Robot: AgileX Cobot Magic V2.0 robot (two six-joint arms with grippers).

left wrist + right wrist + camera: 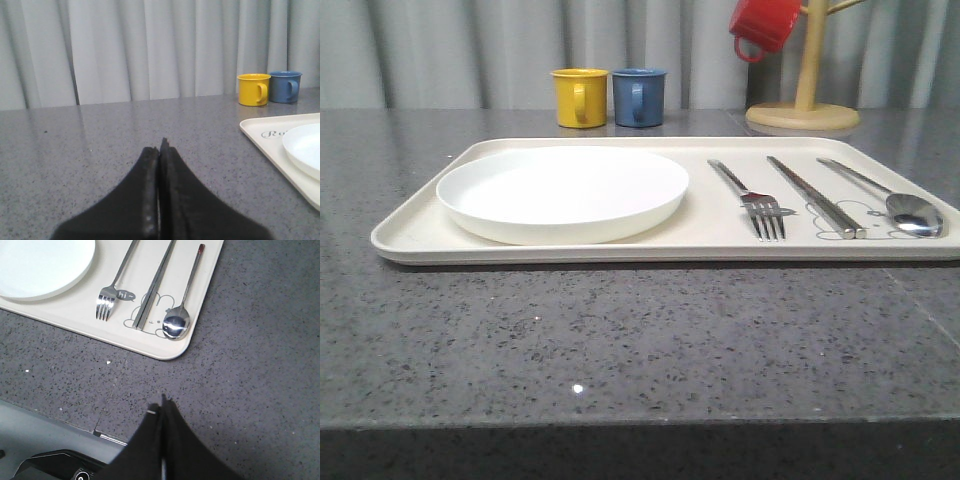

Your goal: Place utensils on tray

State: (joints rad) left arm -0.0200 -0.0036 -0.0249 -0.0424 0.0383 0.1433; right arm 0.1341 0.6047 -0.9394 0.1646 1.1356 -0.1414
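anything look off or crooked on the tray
Nothing stands out. The fork, chopsticks and spoon lie side by side on the tray, right of the plate, heads toward the robot. Nothing is spilled or damaged. Both claws, left and right, are shut and off the tray.

A round white plate (562, 192) lies at about nine o'clock from the middle of the front view, shallow and bare. Behind it, toward twelve o'clock, a yellow mug (580, 97) and a blue mug (639, 96) stand upright just beside each other on the dark speckled grey stone countertop (620, 340), the yellow one on the left. At one o'clock a pale wooden mug tree (805, 95) rises from its round base, and a red mug (763, 25) hangs from one of its branches. Grey pleated curtains (470, 50) close off the back.
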